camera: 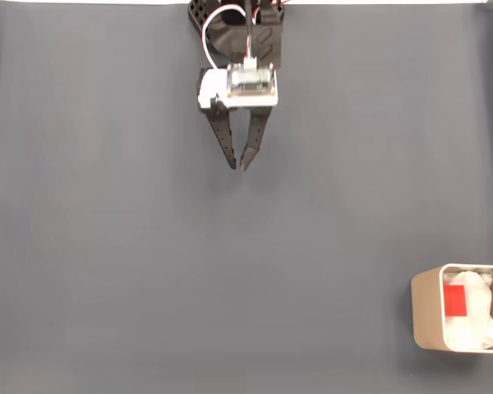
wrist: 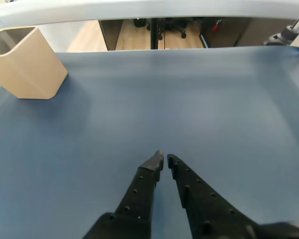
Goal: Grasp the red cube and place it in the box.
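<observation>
The red cube (camera: 455, 300) lies inside the box (camera: 425, 310) on white soft lining, at the lower right edge of the fixed view. In the wrist view the beige box (wrist: 27, 69) stands at the upper left, its inside hidden from that angle. My gripper (camera: 238, 167) hangs near the top centre of the fixed view, far from the box, with its black fingers nearly touching at the tips and nothing between them. The wrist view shows the gripper (wrist: 164, 160) shut above bare blue-grey mat.
A plain grey-blue mat (camera: 148, 271) covers the whole table. Beyond the table's far edge in the wrist view are a black stand pole (wrist: 153, 35) and a wooden floor.
</observation>
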Action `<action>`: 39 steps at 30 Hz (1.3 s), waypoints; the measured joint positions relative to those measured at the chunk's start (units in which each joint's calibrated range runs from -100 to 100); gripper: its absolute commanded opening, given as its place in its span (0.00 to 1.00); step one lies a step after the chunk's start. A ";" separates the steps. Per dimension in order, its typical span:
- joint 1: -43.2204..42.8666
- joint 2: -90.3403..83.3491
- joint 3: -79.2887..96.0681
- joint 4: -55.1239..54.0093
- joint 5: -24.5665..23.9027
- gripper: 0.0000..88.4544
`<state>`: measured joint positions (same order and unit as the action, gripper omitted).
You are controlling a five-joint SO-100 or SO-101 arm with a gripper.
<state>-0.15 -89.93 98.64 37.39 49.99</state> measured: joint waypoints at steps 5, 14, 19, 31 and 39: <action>-1.48 -3.91 0.36 7.88 -1.03 0.00; -1.48 -9.29 0.45 28.08 -1.66 0.01; -1.48 -9.38 0.45 33.02 -1.56 0.00; -1.48 -10.07 0.72 36.91 -1.76 0.00; -1.48 -10.07 0.72 36.91 -1.76 0.00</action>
<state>-1.63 -100.00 99.37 74.30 48.23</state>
